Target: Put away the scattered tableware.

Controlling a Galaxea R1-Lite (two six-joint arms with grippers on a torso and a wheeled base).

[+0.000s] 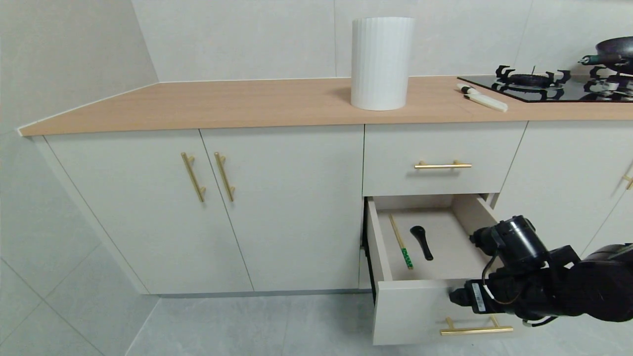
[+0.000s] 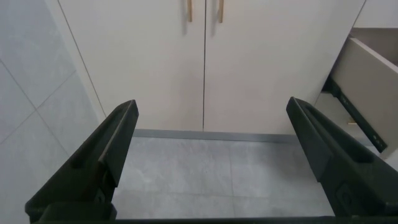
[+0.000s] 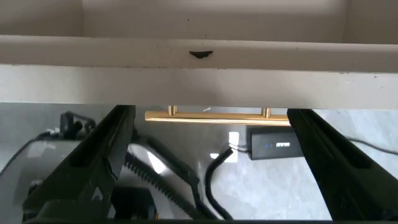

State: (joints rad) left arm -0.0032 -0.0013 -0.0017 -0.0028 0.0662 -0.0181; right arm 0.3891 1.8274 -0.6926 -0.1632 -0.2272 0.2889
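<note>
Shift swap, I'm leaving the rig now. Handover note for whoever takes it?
Left gripper: open, empty, low before the cabinet doors.
Right gripper: open, empty, at the front of the open drawer, near its handle.
Done: chopsticks and black spoon lie in the drawer.
Left: white utensil, likely a knife, on the counter by the hob; drawer to shut.
</note>
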